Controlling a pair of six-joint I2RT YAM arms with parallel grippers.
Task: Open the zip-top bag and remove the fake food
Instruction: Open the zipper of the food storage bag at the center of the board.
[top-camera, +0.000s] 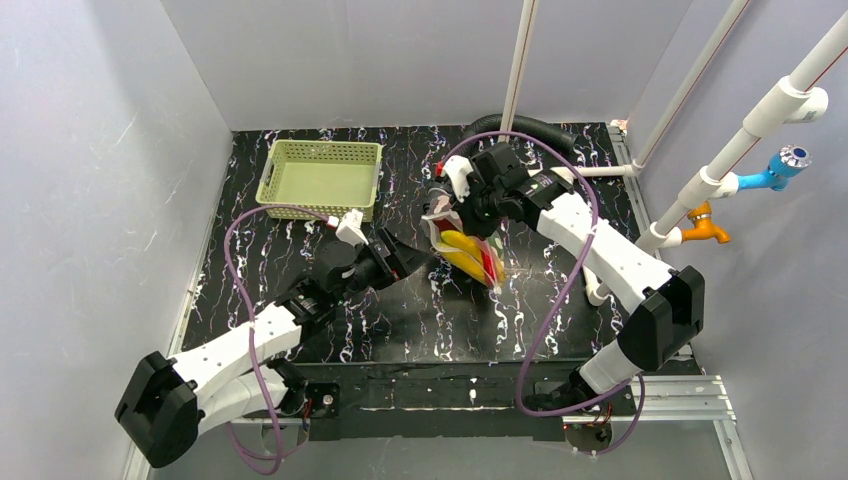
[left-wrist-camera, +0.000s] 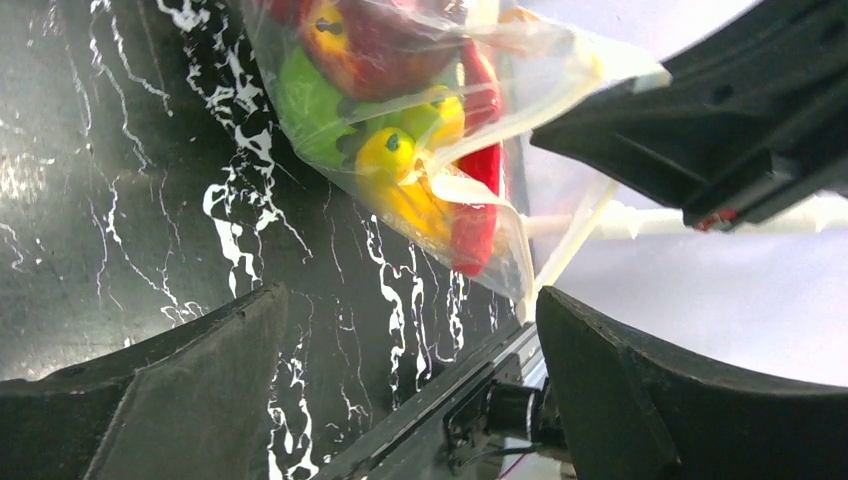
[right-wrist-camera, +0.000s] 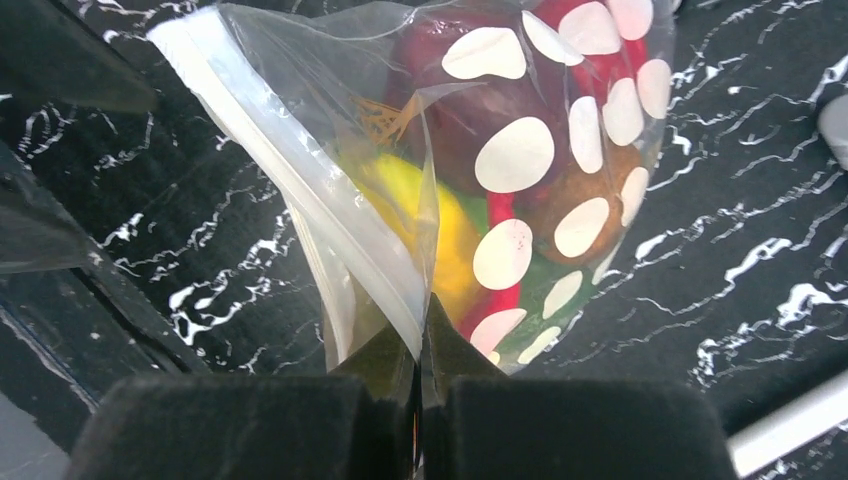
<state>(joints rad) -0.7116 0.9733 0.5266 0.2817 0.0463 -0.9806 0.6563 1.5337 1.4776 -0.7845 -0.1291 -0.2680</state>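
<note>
The zip-top bag (top-camera: 462, 250) hangs mid-table, its top end held up by my right gripper. It is clear with white oval spots (right-wrist-camera: 514, 155) and holds the fake food: a yellow banana (top-camera: 465, 245), a red chili (left-wrist-camera: 476, 200), a red apple (left-wrist-camera: 365, 50), green (left-wrist-camera: 310, 105) and brown (right-wrist-camera: 560, 200) pieces. My right gripper (top-camera: 445, 210) is shut on the bag's edge by the zip strip (right-wrist-camera: 300, 190), pinching the film between its fingertips (right-wrist-camera: 422, 335). My left gripper (top-camera: 412, 258) is open and empty just left of the bag, which shows ahead of its fingers (left-wrist-camera: 640, 390) in the left wrist view.
A pale green lattice basket (top-camera: 320, 178) stands at the back left, nothing showing inside it. A black corrugated hose (top-camera: 520, 128) runs along the back wall. White pipes (top-camera: 700, 185) rise at the right edge.
</note>
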